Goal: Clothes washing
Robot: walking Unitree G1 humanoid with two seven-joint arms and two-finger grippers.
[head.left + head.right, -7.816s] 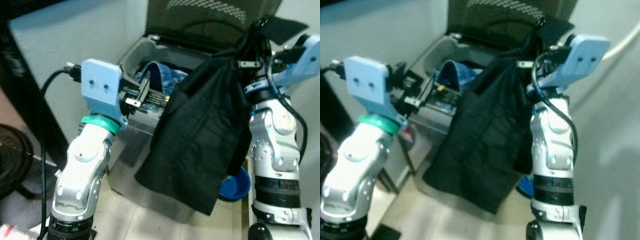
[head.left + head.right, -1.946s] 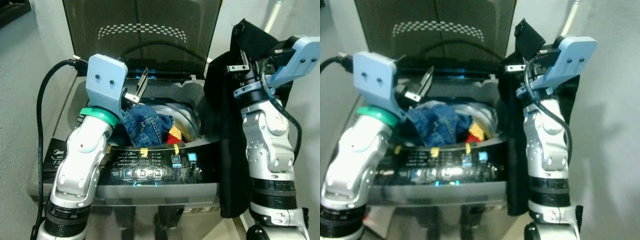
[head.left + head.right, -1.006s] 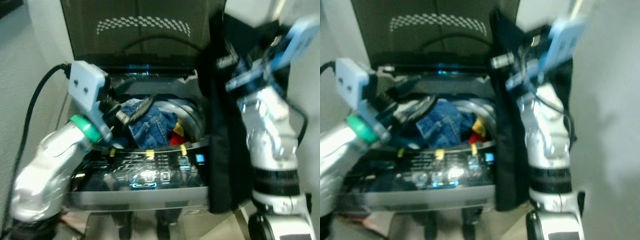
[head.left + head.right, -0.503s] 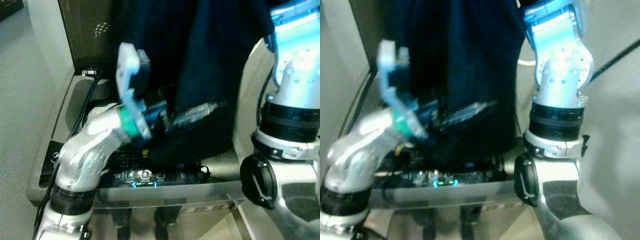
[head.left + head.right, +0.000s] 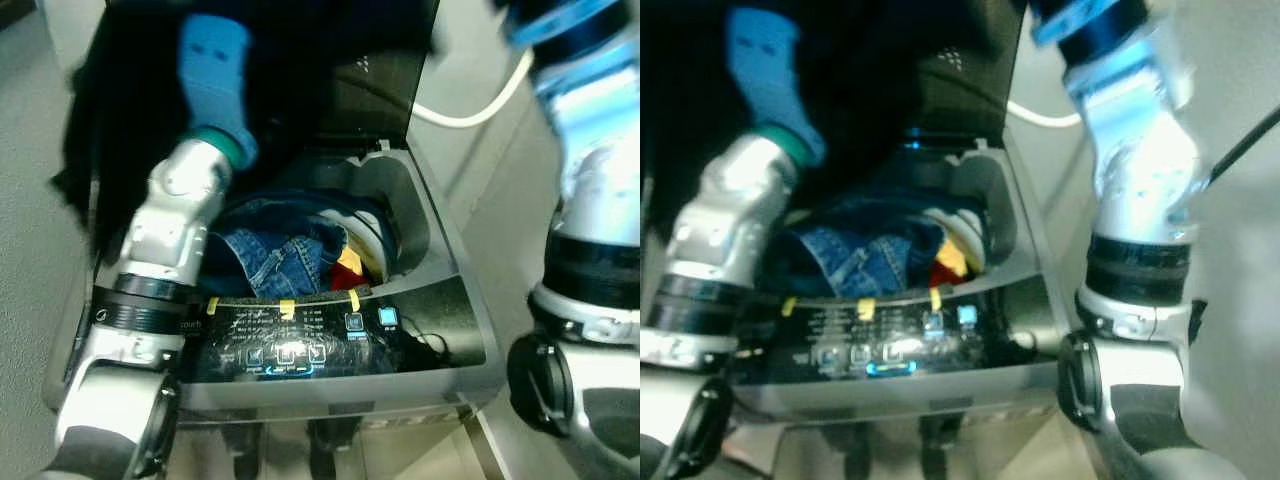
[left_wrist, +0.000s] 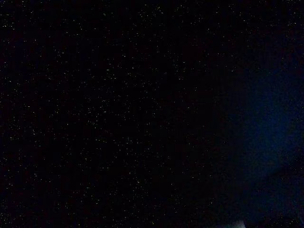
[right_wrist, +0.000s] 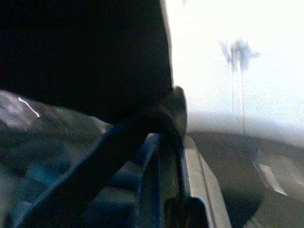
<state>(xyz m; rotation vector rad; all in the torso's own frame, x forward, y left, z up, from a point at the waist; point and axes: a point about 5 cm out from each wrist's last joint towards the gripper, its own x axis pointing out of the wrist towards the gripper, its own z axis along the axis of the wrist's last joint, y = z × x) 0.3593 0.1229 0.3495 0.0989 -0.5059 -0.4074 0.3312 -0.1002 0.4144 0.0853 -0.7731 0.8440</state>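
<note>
A top-loading washing machine (image 5: 440,250) stands open before me, its dark lid (image 5: 375,90) upright. Blue jeans (image 5: 275,255) and a red and yellow item (image 5: 350,265) lie in the drum. A black garment (image 5: 105,130) hangs across the upper left, draped over my raised left arm (image 5: 213,60); that arm's gripper is buried in the cloth and its wrist view is black. My right arm (image 5: 600,200) reaches up past the top of the picture. In the right wrist view the right gripper (image 7: 171,109) holds the edge of the black garment (image 7: 80,52) above the washer rim.
The lit control panel (image 5: 290,345) runs along the washer's front edge. A white hose (image 5: 470,110) crosses the grey wall behind the machine on the right. Walls stand close on both sides of the washer.
The black garment has swung from in front of the drum to the upper left, so the jeans show again. My left arm has risen into the cloth. The right arm went higher.
</note>
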